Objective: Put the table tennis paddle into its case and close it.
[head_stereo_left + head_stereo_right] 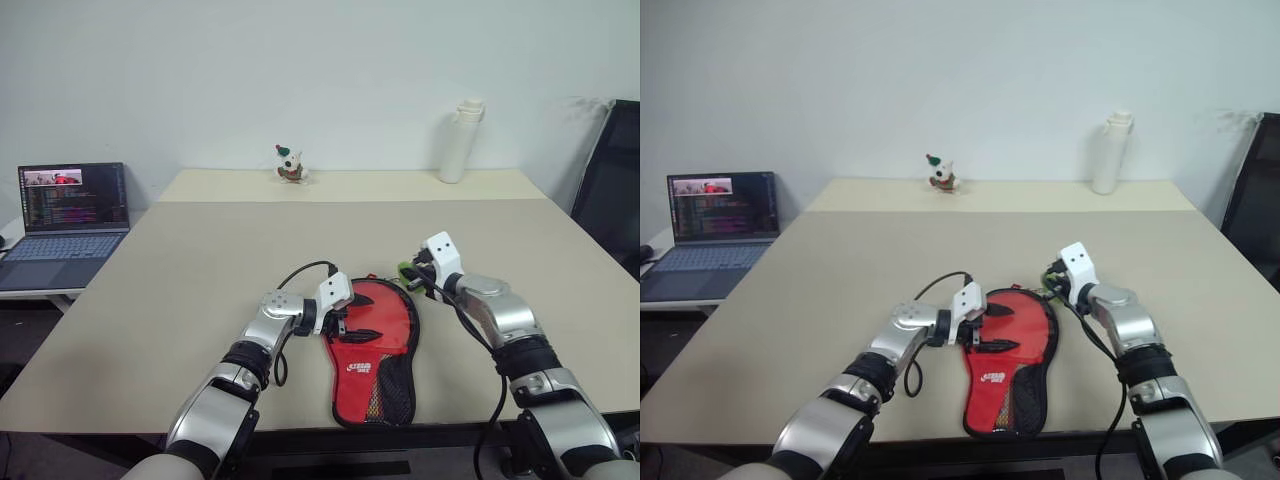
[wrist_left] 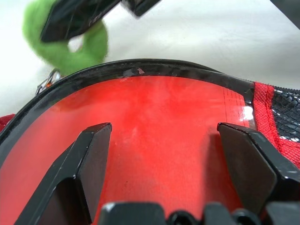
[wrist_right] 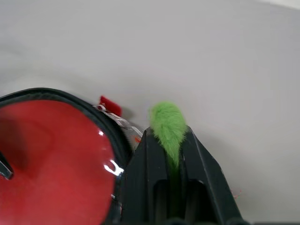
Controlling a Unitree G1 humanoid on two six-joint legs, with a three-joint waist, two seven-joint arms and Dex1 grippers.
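Observation:
The case lies flat on the table near its front edge, red side up, with a white logo and black mesh on its narrow end. My left gripper is open, its two fingers spread over the round red head of the case. My right gripper is shut on a fuzzy green pull loop at the far right rim of the case's head, beside the metal zip piece. This green pull loop hangs just off the black rim. The table tennis paddle is hidden.
An open laptop stands on a lower surface at the left. At the back of the beige table are a small toy figure and a white bottle. A black chair is at the right.

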